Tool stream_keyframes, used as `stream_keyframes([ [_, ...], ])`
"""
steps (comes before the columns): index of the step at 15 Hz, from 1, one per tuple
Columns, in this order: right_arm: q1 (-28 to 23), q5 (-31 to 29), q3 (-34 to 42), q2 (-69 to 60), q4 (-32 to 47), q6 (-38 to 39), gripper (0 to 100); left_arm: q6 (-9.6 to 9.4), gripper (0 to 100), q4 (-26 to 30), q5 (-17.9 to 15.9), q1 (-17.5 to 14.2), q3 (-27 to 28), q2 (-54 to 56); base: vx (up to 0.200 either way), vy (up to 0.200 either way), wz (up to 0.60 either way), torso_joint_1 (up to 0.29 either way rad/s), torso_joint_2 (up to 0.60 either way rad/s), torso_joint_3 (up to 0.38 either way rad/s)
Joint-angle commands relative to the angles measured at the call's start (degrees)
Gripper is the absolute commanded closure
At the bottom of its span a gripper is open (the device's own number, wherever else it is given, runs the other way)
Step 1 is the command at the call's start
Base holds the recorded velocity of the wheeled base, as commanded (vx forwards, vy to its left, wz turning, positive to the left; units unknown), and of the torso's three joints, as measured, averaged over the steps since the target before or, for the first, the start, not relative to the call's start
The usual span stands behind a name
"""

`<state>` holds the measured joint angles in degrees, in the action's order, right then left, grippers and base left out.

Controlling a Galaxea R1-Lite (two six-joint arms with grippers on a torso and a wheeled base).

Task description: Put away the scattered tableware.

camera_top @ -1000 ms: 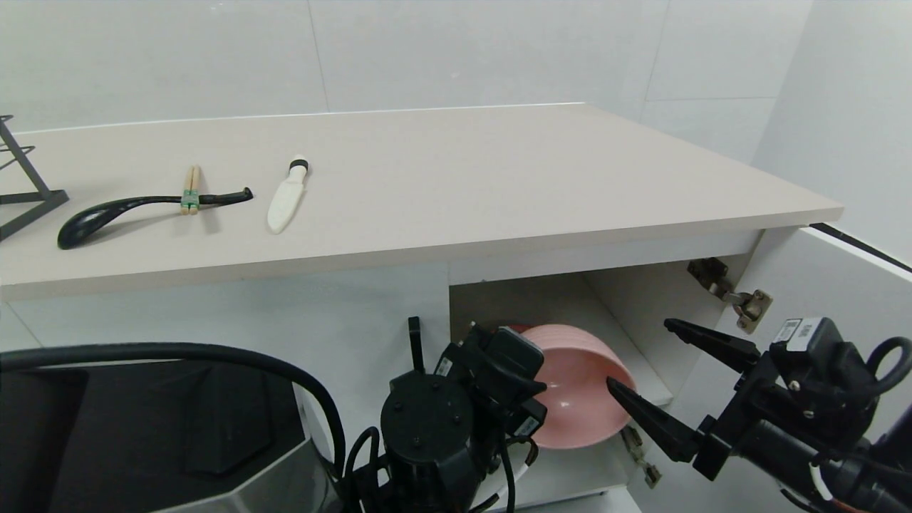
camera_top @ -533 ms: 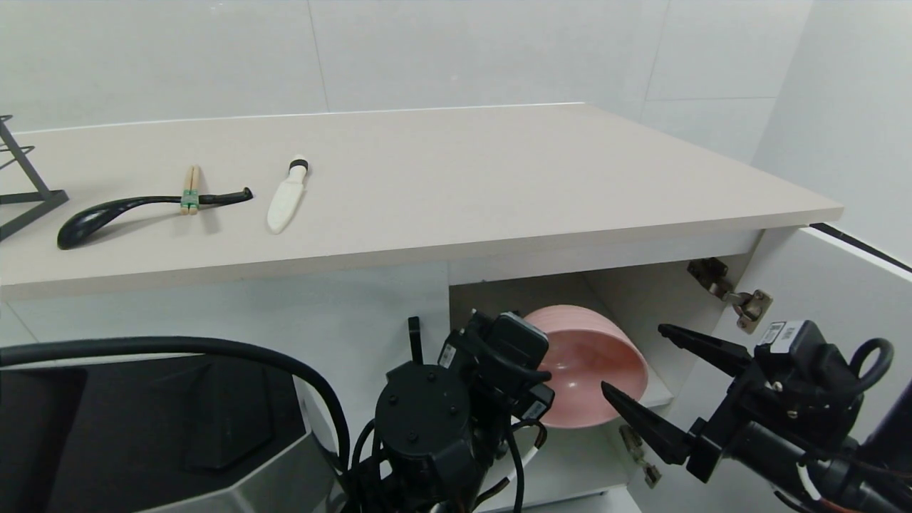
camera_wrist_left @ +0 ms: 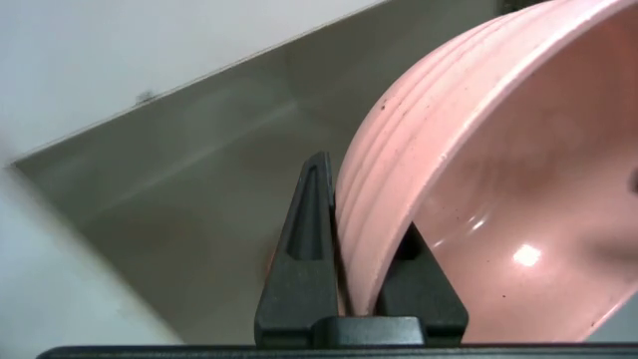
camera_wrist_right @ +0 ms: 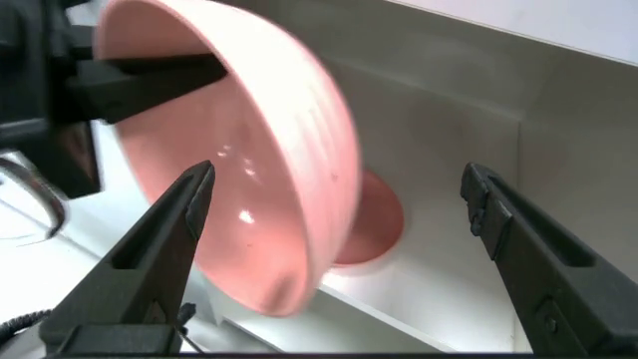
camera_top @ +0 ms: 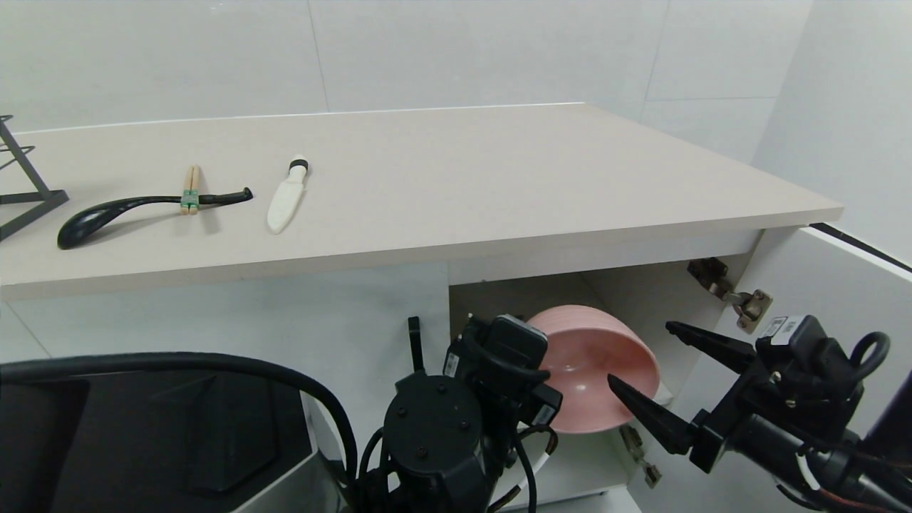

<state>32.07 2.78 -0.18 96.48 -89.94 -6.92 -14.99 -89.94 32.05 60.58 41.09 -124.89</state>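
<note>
1. Left claw [camera_wrist_left: 354, 224] clamped on bowl [camera_top: 598, 377] rim, one finger inside, one outside.
2. Bowl tilted, in open cabinet [camera_top: 627, 285] mouth, above shelf.
3. Right claw [camera_top: 641, 351] wide open, just beside bowl.
4. Ladle [camera_top: 107, 214], chopsticks [camera_top: 189, 189] across its handle, and knife [camera_top: 286, 196] lie on surface [camera_top: 463, 164].

The pink bowl [camera_top: 595, 360] is glossy, ribbed outside, perhaps glazed ceramic. The tabletop [camera_top: 463, 178] looks matt and smooth; at nine o'clock on it, the black ladle [camera_top: 107, 210] shines.
</note>
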Motion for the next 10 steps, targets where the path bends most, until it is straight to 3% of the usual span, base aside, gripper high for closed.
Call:
stream_keyframes([
  [1, -0.2, 0.0, 0.0, 0.7, -0.1, 0.0, 0, 0.14, 100, -0.1, 0.9, 0.0, 0.7, -0.5, 0.000, 0.000, 0.00, 0.000, 0.00, 0.000],
  [8, -1.0, 0.0, 0.0, 1.4, -0.1, 0.0, 0, 1.64, 100, -0.1, 0.9, 2.6, 2.4, -3.0, 0.000, 0.000, 0.00, 0.000, 0.00, 0.000],
  [9, -1.0, 0.0, 0.0, 1.4, -0.1, 0.0, 100, 1.64, 100, -0.1, 0.8, 2.6, 2.8, -3.1, 0.000, 0.000, 0.00, 0.000, 0.00, 0.000],
  [10, -1.0, 0.0, 0.0, 1.4, -0.1, 0.0, 100, 1.72, 100, -0.1, 0.7, 2.6, 3.3, -3.2, 0.000, 0.000, 0.00, 0.000, 0.00, 0.000],
])
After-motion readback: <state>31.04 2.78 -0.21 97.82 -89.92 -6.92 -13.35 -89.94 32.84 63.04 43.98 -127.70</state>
